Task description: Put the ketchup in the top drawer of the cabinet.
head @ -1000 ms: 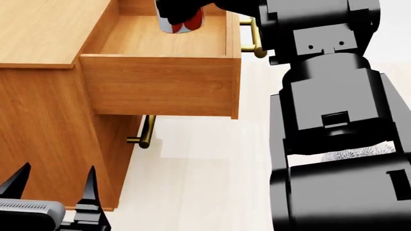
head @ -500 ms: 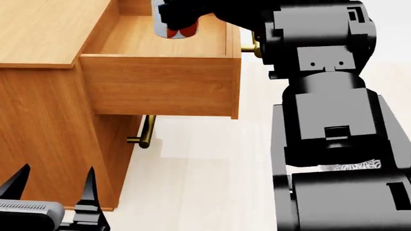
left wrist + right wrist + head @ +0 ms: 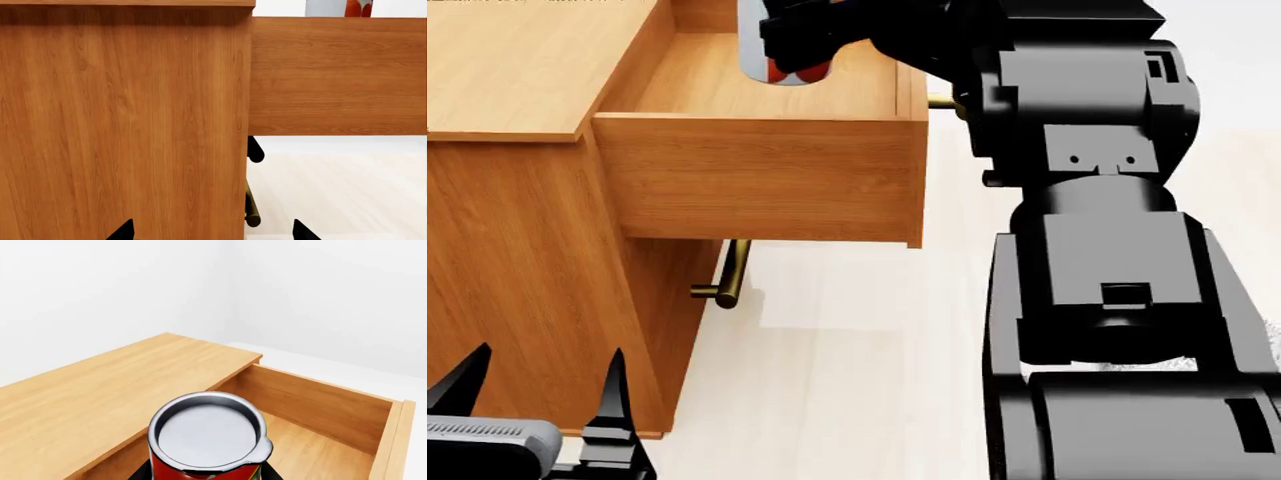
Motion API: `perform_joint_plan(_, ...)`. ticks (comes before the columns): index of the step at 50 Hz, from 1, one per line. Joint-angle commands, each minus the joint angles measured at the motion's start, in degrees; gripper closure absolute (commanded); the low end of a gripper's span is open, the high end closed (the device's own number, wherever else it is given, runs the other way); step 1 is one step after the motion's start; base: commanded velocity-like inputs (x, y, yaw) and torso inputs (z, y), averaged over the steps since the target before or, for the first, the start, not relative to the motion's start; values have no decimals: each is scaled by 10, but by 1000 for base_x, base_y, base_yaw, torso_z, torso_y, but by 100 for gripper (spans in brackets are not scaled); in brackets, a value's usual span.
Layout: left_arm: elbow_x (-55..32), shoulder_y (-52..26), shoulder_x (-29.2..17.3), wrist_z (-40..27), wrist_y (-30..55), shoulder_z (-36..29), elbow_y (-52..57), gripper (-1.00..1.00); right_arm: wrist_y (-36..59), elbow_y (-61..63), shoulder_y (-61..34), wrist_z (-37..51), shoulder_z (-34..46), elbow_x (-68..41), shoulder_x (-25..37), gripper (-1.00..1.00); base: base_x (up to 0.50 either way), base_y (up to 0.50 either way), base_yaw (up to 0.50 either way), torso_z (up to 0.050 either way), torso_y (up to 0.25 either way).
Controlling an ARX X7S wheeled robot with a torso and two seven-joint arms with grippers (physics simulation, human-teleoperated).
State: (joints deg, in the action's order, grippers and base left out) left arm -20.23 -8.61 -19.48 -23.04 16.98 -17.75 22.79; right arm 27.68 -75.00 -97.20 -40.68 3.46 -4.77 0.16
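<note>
Since a second ago my right arm has carried the ketchup [image 3: 777,62] a little further toward the cabinet [image 3: 521,230] side and deeper over the top drawer [image 3: 761,180], so less of its red label shows in the head view. My right fingers [image 3: 807,40] are closed around the can, which hangs upright above the open drawer's floor. Whether it touches the wood I cannot tell.

Only my right wrist view shows the can's silver-grey top [image 3: 208,435], with the cabinet's flat top and the drawer's inner walls behind it. My left wrist view gives the cabinet's side panel and the pulled-out drawer from the side, with a sliver of the can [image 3: 337,8] peeking above the drawer's edge.

My left fingers [image 3: 541,385] sit low beside the cabinet, spread apart and empty, unchanged. A brass handle [image 3: 729,275] marks the lower drawer. Pale floor lies below, and white walls stand behind.
</note>
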Motion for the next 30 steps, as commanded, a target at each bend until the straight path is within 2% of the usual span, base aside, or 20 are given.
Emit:
perform_joint_plan(1,-2,2,-2,-2,1,-1,4,-100,-13,0,2,-7,13,-3,-1,100,0,0,0,0,0)
perform_joint_plan(30,-5,1,-5,-4,-7,-2,-4,-100,-20,0,12,7,98,-82,-1,100,0,0,0,0,0)
